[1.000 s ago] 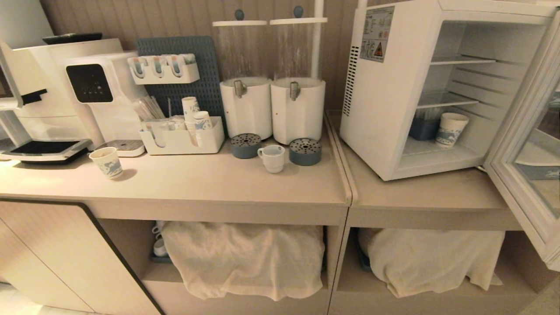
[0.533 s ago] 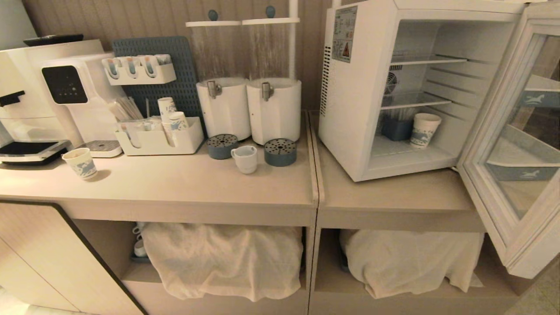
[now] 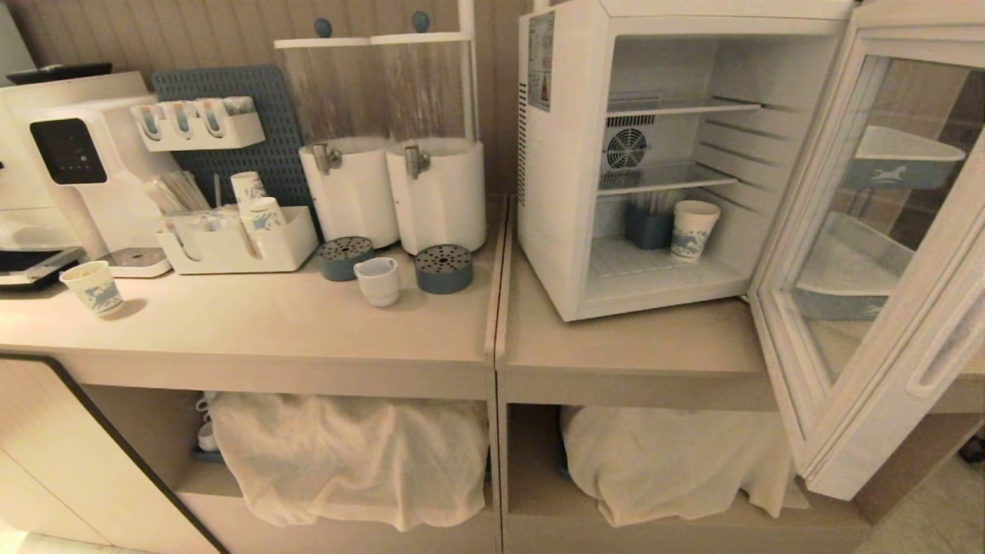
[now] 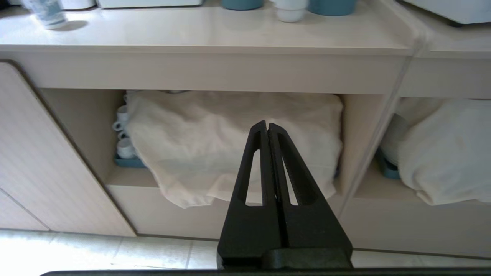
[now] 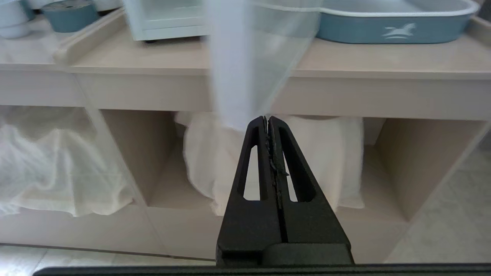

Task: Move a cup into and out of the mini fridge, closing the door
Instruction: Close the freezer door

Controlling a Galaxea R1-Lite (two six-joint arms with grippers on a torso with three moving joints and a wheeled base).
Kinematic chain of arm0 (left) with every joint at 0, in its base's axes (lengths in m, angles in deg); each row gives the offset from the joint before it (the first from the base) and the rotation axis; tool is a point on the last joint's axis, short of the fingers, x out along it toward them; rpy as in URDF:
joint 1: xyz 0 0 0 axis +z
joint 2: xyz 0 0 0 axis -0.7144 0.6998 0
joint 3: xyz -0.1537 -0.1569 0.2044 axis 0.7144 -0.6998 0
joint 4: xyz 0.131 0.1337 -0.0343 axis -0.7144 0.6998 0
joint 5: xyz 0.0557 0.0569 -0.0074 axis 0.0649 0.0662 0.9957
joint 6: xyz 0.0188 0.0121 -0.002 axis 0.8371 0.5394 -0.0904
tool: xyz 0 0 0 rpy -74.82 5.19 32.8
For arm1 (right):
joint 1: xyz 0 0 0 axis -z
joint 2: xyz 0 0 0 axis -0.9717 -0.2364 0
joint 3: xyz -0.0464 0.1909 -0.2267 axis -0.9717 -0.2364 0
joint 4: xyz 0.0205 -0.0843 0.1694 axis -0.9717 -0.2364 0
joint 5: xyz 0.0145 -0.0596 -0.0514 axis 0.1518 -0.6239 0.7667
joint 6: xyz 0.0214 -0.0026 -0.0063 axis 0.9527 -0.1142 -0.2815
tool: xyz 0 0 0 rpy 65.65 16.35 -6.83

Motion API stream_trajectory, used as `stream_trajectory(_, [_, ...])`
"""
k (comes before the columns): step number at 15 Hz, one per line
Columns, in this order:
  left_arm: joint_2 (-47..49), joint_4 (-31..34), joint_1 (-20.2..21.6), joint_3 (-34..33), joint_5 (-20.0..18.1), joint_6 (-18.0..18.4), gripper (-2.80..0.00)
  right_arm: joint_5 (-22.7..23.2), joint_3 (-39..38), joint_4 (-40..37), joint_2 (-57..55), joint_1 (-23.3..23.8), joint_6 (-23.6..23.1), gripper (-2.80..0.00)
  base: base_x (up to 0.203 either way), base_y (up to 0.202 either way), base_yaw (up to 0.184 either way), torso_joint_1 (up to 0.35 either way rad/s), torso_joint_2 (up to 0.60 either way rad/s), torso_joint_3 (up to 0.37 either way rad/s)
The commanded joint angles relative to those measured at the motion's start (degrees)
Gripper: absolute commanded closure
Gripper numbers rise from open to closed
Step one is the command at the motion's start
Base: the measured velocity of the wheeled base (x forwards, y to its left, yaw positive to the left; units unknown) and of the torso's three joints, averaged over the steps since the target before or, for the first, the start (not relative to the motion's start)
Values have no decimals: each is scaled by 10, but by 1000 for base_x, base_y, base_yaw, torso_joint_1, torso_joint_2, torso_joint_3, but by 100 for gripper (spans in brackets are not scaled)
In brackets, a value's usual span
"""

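One squat white cup (loop handle), upright

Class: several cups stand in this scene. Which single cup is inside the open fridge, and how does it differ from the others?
The patterned paper cup on the fridge floor, beside a dark bin. The white handled cup and the other paper cups stand on the counter.

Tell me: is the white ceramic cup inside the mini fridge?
No, the cup stands on the counter, outside the mini fridge.
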Motion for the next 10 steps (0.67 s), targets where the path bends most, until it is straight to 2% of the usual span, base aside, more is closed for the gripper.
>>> stream_trajectory(1, [0,0,0,0,0,0,0,0,0,0,-1,0,0,0,1,-184,-2,-7,2,6])
stream_trajectory(10, [0,-1,0,0,1,-2,0,0,0,1,-1,0,0,0,1,-190,1,2,3,1])
